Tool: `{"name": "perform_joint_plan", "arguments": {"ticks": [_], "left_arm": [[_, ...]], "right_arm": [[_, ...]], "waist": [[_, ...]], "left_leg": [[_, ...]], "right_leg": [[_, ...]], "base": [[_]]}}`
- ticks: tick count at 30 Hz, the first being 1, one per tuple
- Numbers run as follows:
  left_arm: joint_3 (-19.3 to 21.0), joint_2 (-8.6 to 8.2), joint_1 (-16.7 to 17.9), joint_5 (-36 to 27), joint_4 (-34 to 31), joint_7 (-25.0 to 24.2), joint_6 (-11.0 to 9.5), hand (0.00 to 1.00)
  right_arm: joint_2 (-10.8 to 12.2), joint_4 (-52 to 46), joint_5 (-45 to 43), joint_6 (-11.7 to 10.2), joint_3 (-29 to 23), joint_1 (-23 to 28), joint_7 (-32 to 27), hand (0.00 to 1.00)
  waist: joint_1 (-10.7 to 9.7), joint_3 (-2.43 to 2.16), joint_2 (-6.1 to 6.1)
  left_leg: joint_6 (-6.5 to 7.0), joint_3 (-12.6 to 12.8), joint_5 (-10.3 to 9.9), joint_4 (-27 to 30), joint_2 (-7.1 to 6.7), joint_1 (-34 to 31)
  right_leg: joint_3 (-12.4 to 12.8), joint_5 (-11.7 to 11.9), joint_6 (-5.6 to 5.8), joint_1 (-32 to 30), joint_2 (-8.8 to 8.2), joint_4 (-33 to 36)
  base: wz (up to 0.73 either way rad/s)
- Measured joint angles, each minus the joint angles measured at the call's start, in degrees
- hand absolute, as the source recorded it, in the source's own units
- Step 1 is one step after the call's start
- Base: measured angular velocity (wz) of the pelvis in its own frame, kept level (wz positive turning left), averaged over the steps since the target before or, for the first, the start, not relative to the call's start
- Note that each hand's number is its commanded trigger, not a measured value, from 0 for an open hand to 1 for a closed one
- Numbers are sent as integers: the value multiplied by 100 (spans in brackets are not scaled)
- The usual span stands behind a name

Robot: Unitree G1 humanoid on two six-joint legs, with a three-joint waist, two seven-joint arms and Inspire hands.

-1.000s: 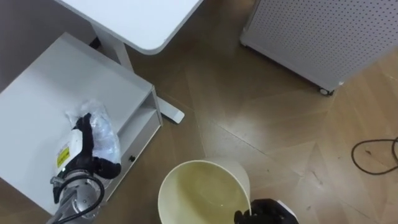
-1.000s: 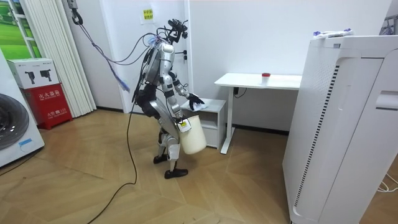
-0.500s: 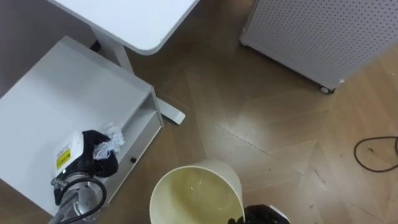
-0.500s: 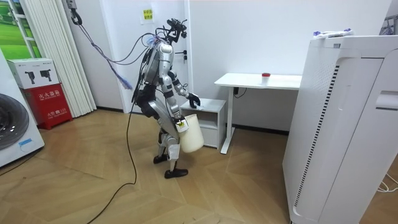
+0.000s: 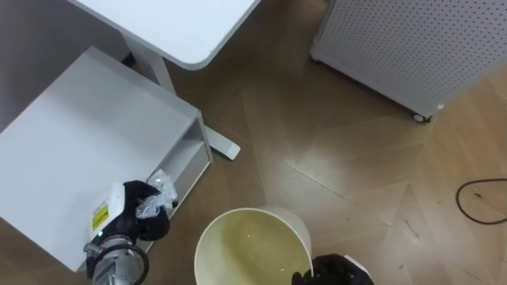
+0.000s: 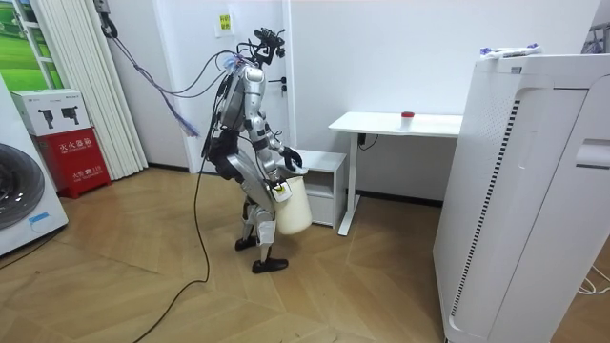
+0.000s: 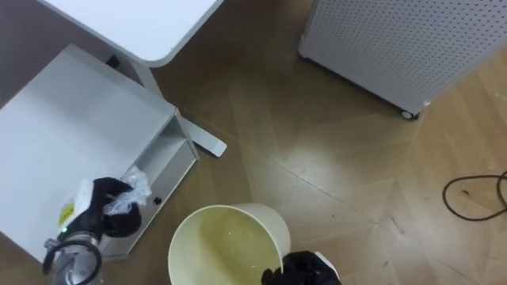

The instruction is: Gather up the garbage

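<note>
Since 1 second ago the left hand [image 5: 127, 215] has swung from the middle of the low white open-fronted cabinet [image 5: 87, 134] to its front corner, closer to the bin. The crumpled clear plastic wrapper [image 5: 156, 195] has travelled with it. The black fingers are curled round the wrapper and pinch it just off the cabinet's edge. It sits at 9 o'clock from the round cream plastic bin [image 5: 253, 237], near the rim but not yet over the mouth. The right hand [image 5: 333, 271] is at the bin's 4 o'clock, its dark fingers hooked over the rim. In the room view the bin hangs clear of the floor while the robot stands bent forward beside the cabinet.

I judge the pick itself done: 1 piece of garbage is lifted and secured. What is left is a short carry toward 3 o'clock, over the rim, and a release. The bin's inside looks bare.

The white desk worktop [image 5: 182, 24] lies at 11 o'clock and the white perforated panel on casters [image 5: 412, 39] at 1 o'clock. A black cable [image 5: 483, 198] loops on the wooden floor [image 5: 341, 158] at 3 o'clock. All are well apart from the wrapper's path. Only the near rim has to be cleared.
</note>
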Motion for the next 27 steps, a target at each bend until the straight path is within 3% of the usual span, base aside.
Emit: {"name": "perform_joint_plan", "arguments": {"ticks": [4,6,9,16,17,18,19,20,21,22,23,24,25,26,27], "left_arm": [[-289,-216,255,-10,-236,-135,-120,100],[-341,-379,392,-127,-281,-182,-129,100],[-345,-381,577,-127,-343,-359,-160,100],[-468,-389,961,-382,-497,-493,-148,100],[-468,-387,994,-409,-538,-496,-135,96],[-468,-387,1050,-470,-642,-504,-119,5],[-468,-388,1075,-501,-694,-507,-118,0],[-469,-393,1109,-562,-731,-516,-118,20],[-468,-394,1146,-590,-731,-540,-117,50],[-468,-391,1149,-600,-731,-561,-116,45],[-467,-384,1149,-599,-741,-599,-113,6],[-466,-384,1150,-598,-761,-650,-110,16],[-462,-384,1147,-598,-769,-684,-110,53],[-461,-383,1146,-598,-773,-748,-108,65],[-461,-383,1145,-599,-775,-831,-105,100]], "right_arm": [[50,-5,14,-3,7,17,0,100],[52,9,5,0,-70,57,-23,100],[68,77,-2,-2,-173,123,-11,100],[129,372,228,-76,-209,98,-6,100],[147,387,267,-76,-210,101,-6,100],[150,393,296,-77,-209,110,-8,100],[149,404,305,-79,-212,111,-11,100],[148,410,307,-79,-220,114,-16,100],[148,411,302,-79,-229,116,-16,100],[150,422,294,-79,-241,116,-16,100],[155,427,284,-79,-268,129,-15,100],[155,426,284,-81,-300,150,-15,100],[157,426,279,-80,-328,157,-15,100],[157,426,264,-81,-336,163,-15,100],[157,426,264,-80,-337,165,-15,100]], "waist": [[44,-42,-92],[174,-88,-163],[325,-147,-250],[510,-211,-341],[525,-212,-343],[536,-215,-349],[537,-217,-352],[535,-217,-362],[520,-218,-373],[519,-218,-373],[518,-219,-375],[514,-223,-381],[518,-223,-381],[519,-223,-381],[515,-223,-381]], "left_leg": [[3,15,-3,5,-2,-30],[4,33,-2,-13,-2,-10],[3,44,-2,-46,-3,105],[13,73,3,-77,-11,192],[21,77,11,-92,-6,190],[40,102,34,-134,-13,197],[49,117,43,-154,-20,204],[62,122,56,-194,-48,224],[74,125,81,-255,-94,248],[76,128,88,-277,-100,256],[85,130,94,-306,-104,270],[96,132,101,-329,-112,273],[99,132,102,-337,-112,272],[104,139,105,-356,-112,272],[106,142,104,-364,-112,271]], "right_leg": [[19,2,2,-40,0,-1],[22,9,-1,-39,1,0],[19,17,-13,39,-1,-13],[12,62,11,155,-11,-146],[12,93,17,169,-5,-191],[30,123,29,172,-10,-220],[42,134,36,173,-14,-220],[70,142,48,173,-31,-229],[93,152,65,178,-56,-250],[95,161,75,190,-58,-291],[94,177,85,215,-58,-322],[94,185,97,225,-65,-351],[94,195,103,231,-64,-375],[94,213,112,242,-62,-421],[94,217,118,248,-63,-440]], "base": [[-2],[-5],[-5],[-1],[-4],[-4],[-4],[0],[0],[0],[0],[0],[0],[-3],[0]]}}
